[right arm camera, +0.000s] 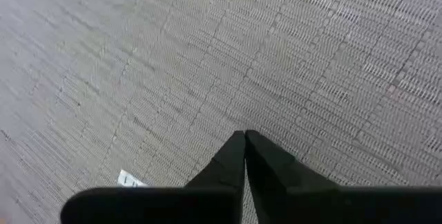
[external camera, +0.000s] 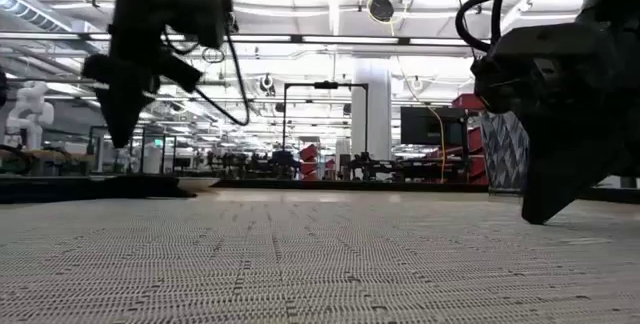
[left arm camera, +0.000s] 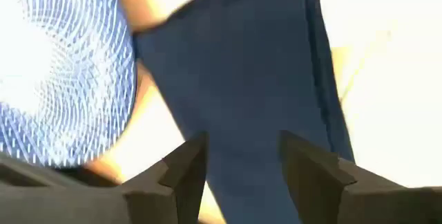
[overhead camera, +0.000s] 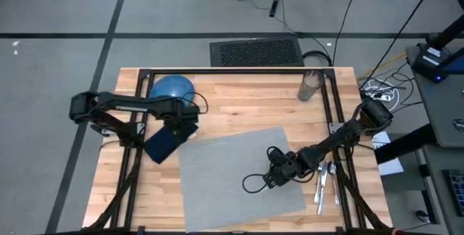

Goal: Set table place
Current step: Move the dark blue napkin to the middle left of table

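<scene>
The light-grey placemat [overhead camera: 232, 184] lies flat on the wooden table [overhead camera: 246, 108], turned a little askew; its white tag [right arm camera: 128, 179] shows in the right wrist view. My right gripper [overhead camera: 272, 177] [right arm camera: 245, 135] is shut, its tips pointing down at the mat's right half. My left gripper [overhead camera: 180, 128] [left arm camera: 242, 137] hangs open above a dark navy napkin [overhead camera: 164, 144] [left arm camera: 255, 79], which lies flat on the table off the mat's far left corner. A blue patterned dish [overhead camera: 174, 88] [left arm camera: 62, 72] stands at the far left. My right gripper's shut fingertips [external camera: 545, 214] come down slanting onto the placemat's woven face [right arm camera: 276, 99], well inside its edges. The low view shows the tips at the mat's surface, but I cannot tell whether they touch it. The mat lies flat.
A clear glass [overhead camera: 310, 86] stands at the far right of the table. Several pieces of cutlery [overhead camera: 325, 180] lie along the right side, just off the mat. Black frame rails [overhead camera: 239, 70] run around the tabletop. Bare wood shows between the dish and the glass.
</scene>
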Motion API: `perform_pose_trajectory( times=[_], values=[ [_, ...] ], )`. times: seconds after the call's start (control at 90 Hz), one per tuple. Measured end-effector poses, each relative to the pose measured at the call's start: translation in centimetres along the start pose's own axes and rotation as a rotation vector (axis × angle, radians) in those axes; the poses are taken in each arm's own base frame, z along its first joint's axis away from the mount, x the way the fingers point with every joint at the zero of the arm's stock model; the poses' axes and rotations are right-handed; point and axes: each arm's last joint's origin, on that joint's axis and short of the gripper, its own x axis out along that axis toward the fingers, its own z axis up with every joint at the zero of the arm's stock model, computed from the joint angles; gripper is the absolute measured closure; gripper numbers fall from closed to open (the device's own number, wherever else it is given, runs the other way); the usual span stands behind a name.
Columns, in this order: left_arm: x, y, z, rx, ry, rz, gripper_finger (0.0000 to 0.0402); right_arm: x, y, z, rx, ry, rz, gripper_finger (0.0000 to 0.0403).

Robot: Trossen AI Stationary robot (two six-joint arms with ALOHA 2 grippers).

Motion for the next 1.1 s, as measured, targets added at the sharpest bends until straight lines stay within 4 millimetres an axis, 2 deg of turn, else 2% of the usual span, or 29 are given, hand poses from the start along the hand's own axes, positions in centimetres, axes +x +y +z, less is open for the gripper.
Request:
perform_pose_trajectory(
  times=[0.122,0.233,0.367,0.444,0.5,0.633,0.789,0.956,1.1],
  values=[
    [0.7,-0.3,-1.8,-0.006,0.030,-0.110,0.0247,-0.9,0.5,0.1,-0.023,-0.098,0.033,0.0402],
    [1.5,-0.8,-3.3,-0.026,0.040,-0.167,0.0272,-2.3,0.8,0.6,-0.071,-0.182,0.067,0.0402],
    [2.4,-1.0,-5.0,-0.081,0.054,-0.186,0.0329,-3.8,0.7,1.9,-0.140,-0.273,0.071,0.0402],
    [3.1,-1.2,-5.9,-0.111,0.077,-0.191,0.0376,-4.2,0.6,2.7,-0.160,-0.288,0.066,0.0402],
    [3.7,-1.2,-6.5,-0.143,0.097,-0.183,0.0392,-4.3,0.4,3.1,-0.165,-0.292,0.059,0.0402],
    [4.6,-1.5,-7.4,-0.220,0.131,-0.159,0.0400,-4.3,0.3,3.7,-0.145,-0.297,0.052,0.0403],
    [4.9,-2.6,-7.4,-0.274,0.151,-0.233,0.0401,-4.3,0.2,3.5,-0.131,-0.261,0.058,0.0403],
    [5.6,-4.1,-7.7,-0.311,0.248,-0.419,0.0401,-4.3,0.1,3.4,-0.118,-0.233,0.059,0.0403],
    [5.1,-6.0,-6.6,-0.245,0.164,-0.640,0.0401,-4.3,0.2,3.4,-0.111,-0.234,0.062,0.0403]
  ],
)
